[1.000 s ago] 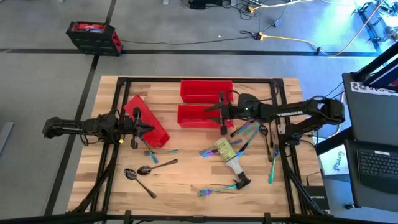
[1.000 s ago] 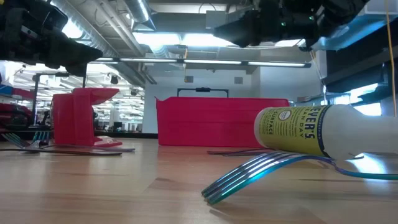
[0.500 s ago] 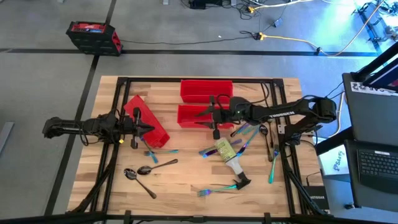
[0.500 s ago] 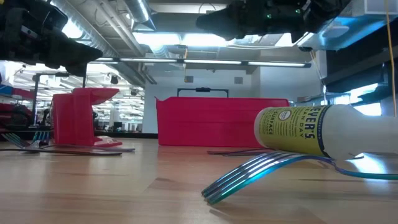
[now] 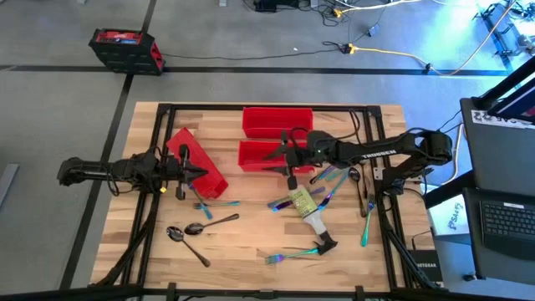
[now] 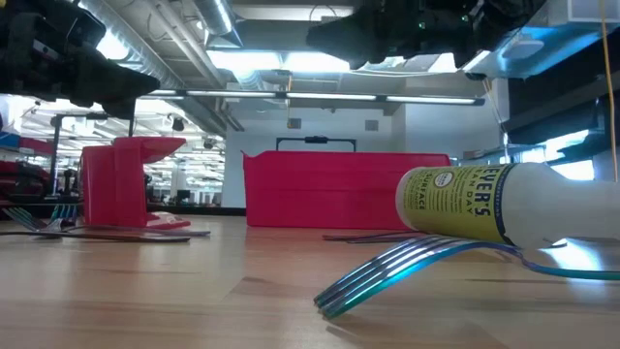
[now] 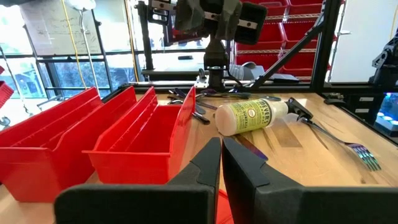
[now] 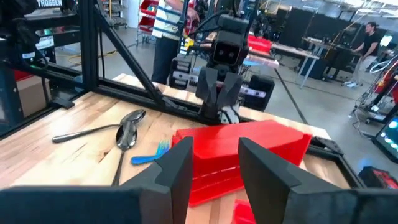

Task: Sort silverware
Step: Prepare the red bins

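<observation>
The silverware lies scattered on the wooden table: two dark spoons point(image 5: 185, 232), a blue fork point(image 5: 215, 203), and iridescent pieces near the spray bottle point(image 5: 332, 178), at the near edge point(image 5: 292, 253) and at the right point(image 5: 367, 226). My right gripper point(image 5: 269, 157) hovers open above the middle red bin point(image 5: 255, 155), with nothing between its fingers point(image 8: 177, 165). My left gripper point(image 5: 199, 173) waits shut at the table's left, over the slanted red bin point(image 5: 201, 167); its closed fingers point(image 7: 211, 158) hold nothing.
A third red bin point(image 5: 277, 119) stands at the far side. A clear spray bottle point(image 5: 305, 205) lies on its side right of centre, with cutlery around it. Black frame bars point(image 5: 380, 134) run along the table's edges. A person stands in the room beyond the table point(image 8: 171, 25).
My right gripper has gone a little toward the table's near edge and slightly left, and is still moving. Its finger gap looks unchanged.
</observation>
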Available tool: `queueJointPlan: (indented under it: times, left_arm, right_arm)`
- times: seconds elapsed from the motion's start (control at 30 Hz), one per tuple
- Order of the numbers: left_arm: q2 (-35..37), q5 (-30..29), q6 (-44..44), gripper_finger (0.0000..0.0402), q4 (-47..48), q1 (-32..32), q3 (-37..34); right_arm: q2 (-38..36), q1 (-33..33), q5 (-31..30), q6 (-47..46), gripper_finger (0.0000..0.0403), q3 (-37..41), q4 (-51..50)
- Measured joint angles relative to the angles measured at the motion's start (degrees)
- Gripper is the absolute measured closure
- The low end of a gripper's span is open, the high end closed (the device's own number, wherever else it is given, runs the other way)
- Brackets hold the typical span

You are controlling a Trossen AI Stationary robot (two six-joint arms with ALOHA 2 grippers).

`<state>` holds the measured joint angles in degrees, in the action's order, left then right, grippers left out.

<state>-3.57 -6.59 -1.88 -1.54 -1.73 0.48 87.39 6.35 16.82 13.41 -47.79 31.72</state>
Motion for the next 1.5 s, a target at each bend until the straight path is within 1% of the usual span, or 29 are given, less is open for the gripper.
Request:
queueJointPlan:
  times: [0.2,0.5,1.5]
  left_arm:
    - [0.0,0.0,0.0,0.04,0.0,0.0,0.0]
    - [0.0,0.0,0.0,0.04,0.0,0.0,0.0]
    - [0.0,0.0,0.0,0.04,0.0,0.0,0.0]
  right_arm:
    - [0.0,0.0,-1.7,-0.1,0.029,0.0,-2.9]
    - [0.0,0.0,-1.8,-0.1,0.029,0.0,-4.8]
    - [0.0,0.0,-2.1,0.0,0.029,0.0,-4.9]
